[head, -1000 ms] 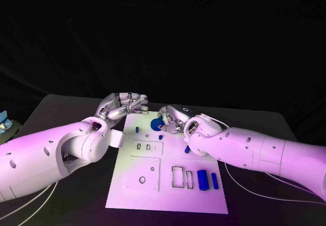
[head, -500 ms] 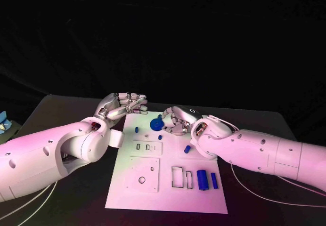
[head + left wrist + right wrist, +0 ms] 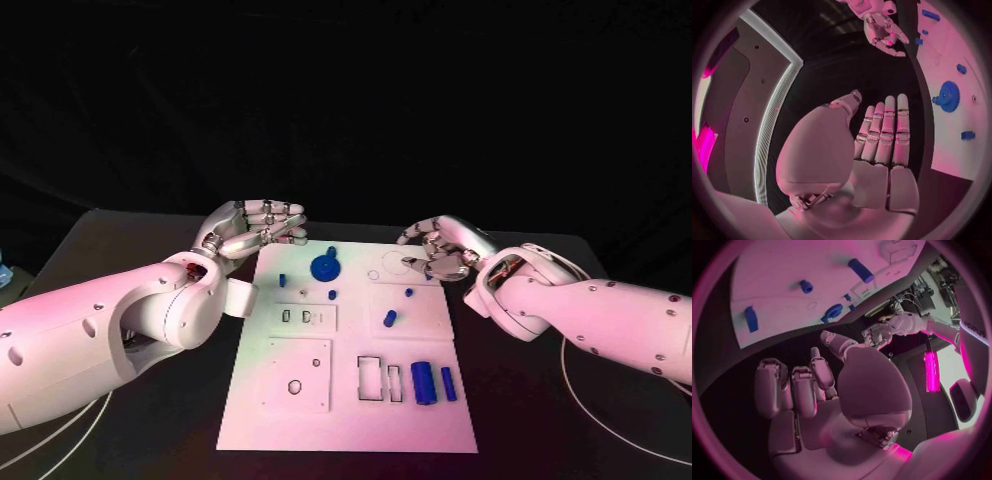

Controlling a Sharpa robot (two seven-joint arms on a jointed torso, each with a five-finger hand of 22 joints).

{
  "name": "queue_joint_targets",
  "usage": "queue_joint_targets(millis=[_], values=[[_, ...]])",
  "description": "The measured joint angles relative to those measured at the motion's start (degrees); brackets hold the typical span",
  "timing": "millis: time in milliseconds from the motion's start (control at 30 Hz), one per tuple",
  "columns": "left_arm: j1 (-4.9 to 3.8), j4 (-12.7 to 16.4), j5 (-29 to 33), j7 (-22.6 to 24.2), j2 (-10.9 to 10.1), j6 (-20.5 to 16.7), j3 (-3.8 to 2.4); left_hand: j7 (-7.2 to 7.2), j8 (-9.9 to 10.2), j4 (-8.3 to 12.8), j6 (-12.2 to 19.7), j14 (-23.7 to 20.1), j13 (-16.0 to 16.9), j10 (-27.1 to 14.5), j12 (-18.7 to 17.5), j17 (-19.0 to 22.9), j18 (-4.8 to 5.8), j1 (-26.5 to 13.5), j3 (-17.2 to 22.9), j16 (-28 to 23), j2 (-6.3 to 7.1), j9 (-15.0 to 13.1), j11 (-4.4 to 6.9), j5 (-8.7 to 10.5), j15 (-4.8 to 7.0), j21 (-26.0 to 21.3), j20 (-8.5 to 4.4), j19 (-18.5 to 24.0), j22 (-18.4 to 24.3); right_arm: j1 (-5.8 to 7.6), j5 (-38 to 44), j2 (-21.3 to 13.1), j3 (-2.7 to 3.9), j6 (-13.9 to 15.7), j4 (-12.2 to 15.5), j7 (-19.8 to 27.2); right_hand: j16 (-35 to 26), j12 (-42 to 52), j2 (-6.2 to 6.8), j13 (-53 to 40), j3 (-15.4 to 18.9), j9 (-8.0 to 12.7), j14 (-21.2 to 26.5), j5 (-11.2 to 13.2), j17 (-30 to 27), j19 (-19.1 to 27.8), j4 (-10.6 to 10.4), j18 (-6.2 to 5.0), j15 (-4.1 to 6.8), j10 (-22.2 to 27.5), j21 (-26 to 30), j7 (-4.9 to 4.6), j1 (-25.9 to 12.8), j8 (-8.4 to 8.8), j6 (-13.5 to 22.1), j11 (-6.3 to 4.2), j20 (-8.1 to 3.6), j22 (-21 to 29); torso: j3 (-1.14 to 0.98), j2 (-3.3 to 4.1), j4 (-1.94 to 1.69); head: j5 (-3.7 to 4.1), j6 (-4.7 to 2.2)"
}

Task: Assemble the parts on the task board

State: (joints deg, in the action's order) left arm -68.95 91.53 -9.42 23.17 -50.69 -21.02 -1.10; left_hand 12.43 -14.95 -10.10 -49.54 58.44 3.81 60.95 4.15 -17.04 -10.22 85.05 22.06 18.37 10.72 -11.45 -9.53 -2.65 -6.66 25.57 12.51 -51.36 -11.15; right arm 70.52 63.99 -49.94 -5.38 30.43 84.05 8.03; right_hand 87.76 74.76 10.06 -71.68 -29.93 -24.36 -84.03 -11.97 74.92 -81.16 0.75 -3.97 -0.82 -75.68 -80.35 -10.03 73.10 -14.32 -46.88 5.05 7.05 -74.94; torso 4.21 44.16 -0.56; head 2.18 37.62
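Nothing is being held by the left robot hand [image 3: 260,225], fingers curled in beside the task board's [image 3: 346,400] far left corner. The right robot hand [image 3: 440,248] is being kept empty, fingers loosely bent, at the far right corner. A blue gear [image 3: 326,268] is lying on the board, on the black tabletop [image 3: 130,440].

Matt white task board [image 3: 346,400], glossy blue plastic gear [image 3: 326,268], smooth metallic left hand [image 3: 257,228], matt black table [image 3: 130,440]
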Motion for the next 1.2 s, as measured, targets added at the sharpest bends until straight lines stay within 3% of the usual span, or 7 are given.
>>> queue_joint_targets(millis=[367,667,900,1200], values=[[0.02,-0.2,-2.2,0.1,0.1,0.4,0.0,-0.05,0.0,0.7,0.0,0.0,0.0,0.2,0.0,-0.2,0.01,0.2,0.4,-0.3,0.22,0.1,0.2,0.0,0.0,-0.3,0.08,0.9,0.2,-2.01,-8.8,-3.9,0.02,-1.1,-3.5,7.3,0.0,-1.8,0.21,2.1,0.0,0.6,0.0,-0.3,0.0,1.1,0.8,-0.01,-0.01,2.0,1.0,-0.78,0.2,2.36,1.8,0.77,0.34,0.0,-0.68,0.01,0.59,0.13,-0.43],[0.09,-0.7,-2.9,0.1,0.1,0.8,0.02,-0.05,0.2,1.0,0.0,0.0,0.0,0.2,-0.2,-0.2,0.01,0.5,0.7,-0.3,0.47,0.1,0.2,0.0,0.0,-0.3,0.08,0.9,0.2,-3.57,-11.1,-2.7,-0.02,-2.6,-7.6,9.0,0.0,-1.8,0.44,2.3,0.1,0.7,0.0,-0.3,0.0,1.1,1.0,-0.01,-0.41,2.4,1.0,-0.96,0.0,2.94,2.4,0.85,0.34,0.0,-0.71,0.07,0.54,0.33,-0.17],[0.12,-0.9,-3.2,0.1,0.1,1.0,0.03,-0.05,0.2,1.1,0.0,0.0,0.0,0.2,-0.2,-0.2,0.01,0.5,0.6,-0.5,0.47,0.1,0.2,0.0,0.0,-0.3,0.08,0.9,0.2,-4.54,-11.7,-0.5,-0.05,-3.8,-11.4,9.3,0.0,-1.8,0.44,2.1,0.1,0.7,0.0,-0.3,0.0,1.1,1.0,0.0,-0.41,2.4,1.0,-1.12,0.0,2.94,2.6,0.85,0.34,0.0,-0.54,0.09,0.51,0.27,0.08],[0.13,-1.0,-3.3,0.0,0.1,1.2,0.03,-0.05,0.2,1.2,0.0,0.0,0.0,0.2,-0.2,-0.3,0.01,0.5,0.6,-0.5,0.46,0.2,0.2,0.0,0.0,-0.3,0.08,0.9,0.2,-5.37,-11.5,1.3,-0.1,-4.7,-13.3,9.2,0.0,-1.8,0.44,1.9,0.1,0.7,0.0,-0.3,0.0,1.1,1.0,0.0,-0.41,2.4,1.0,-1.12,0.0,2.93,2.6,0.85,0.34,0.0,-0.57,0.08,0.55,0.12,0.38]])
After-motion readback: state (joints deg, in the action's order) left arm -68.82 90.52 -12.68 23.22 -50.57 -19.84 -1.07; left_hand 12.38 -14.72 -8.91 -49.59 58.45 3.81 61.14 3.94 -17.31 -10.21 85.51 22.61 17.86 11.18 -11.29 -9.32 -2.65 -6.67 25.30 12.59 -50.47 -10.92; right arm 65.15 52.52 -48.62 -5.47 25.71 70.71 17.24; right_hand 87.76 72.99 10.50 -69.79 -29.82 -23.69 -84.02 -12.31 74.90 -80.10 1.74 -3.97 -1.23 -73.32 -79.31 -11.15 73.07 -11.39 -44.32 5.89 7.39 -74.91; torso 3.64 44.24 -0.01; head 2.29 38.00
